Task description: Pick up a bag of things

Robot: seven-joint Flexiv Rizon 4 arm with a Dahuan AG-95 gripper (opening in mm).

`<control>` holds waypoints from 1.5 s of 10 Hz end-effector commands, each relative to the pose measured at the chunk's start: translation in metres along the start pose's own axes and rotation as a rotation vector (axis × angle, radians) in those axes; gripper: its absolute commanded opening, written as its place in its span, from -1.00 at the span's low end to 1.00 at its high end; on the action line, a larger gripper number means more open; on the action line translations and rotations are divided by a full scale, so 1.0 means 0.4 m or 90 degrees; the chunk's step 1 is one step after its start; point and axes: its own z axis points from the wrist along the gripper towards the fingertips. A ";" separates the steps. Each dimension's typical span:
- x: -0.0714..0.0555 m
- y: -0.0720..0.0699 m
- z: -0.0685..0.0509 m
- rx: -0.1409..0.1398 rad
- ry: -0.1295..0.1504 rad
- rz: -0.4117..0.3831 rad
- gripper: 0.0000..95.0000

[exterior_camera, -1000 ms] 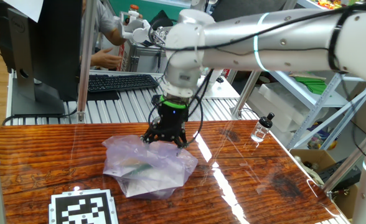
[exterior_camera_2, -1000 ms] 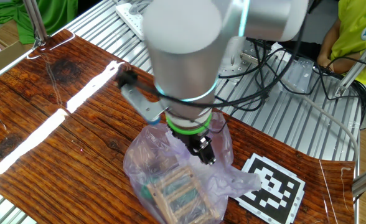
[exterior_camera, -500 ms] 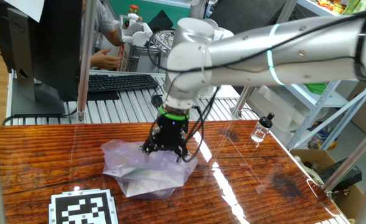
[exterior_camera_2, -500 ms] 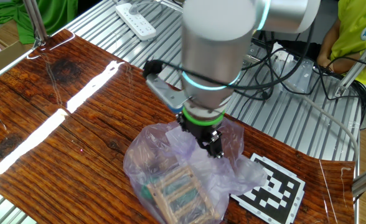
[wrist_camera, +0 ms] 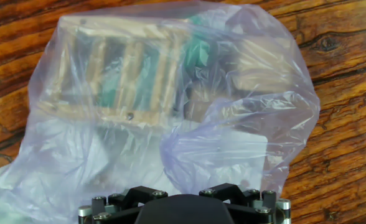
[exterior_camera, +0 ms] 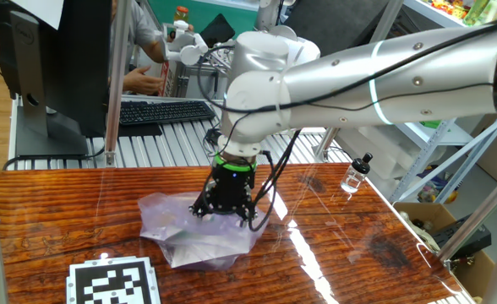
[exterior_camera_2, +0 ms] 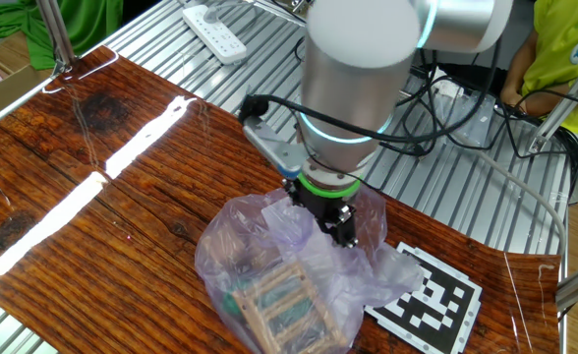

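Note:
The bag (exterior_camera: 189, 235) is crinkly pale-lilac plastic, slumped on the wooden table. Through the plastic I see the things: a tan wooden slatted piece (wrist_camera: 117, 74) and a green piece (wrist_camera: 198, 53). My gripper (exterior_camera: 226, 211) points straight down with its black fingers spread wide over the bag's gathered top, tips just above the plastic. It is open and holds nothing. In the other fixed view the gripper (exterior_camera_2: 333, 221) stands over the far side of the bag (exterior_camera_2: 250, 261). The hand view shows the gripper's spread black fingers at its bottom edge.
A small clear bottle with a black cap (exterior_camera: 356, 175) stands on the table to the right. A black-and-white marker tag (exterior_camera: 113, 283) lies by the bag. A keyboard (exterior_camera: 164, 111) and a person sit behind the table. A white power strip (exterior_camera_2: 215, 34) lies on the metal rollers.
The arm has swung and lowered, bringing the open gripper down to just above the bag's top. The bag has stayed in place.

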 end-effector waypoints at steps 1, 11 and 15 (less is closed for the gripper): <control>0.016 -0.007 0.007 0.001 -0.001 -0.004 1.00; 0.051 -0.020 0.033 0.000 -0.006 -0.019 1.00; 0.055 -0.023 0.038 -0.008 -0.008 0.000 0.60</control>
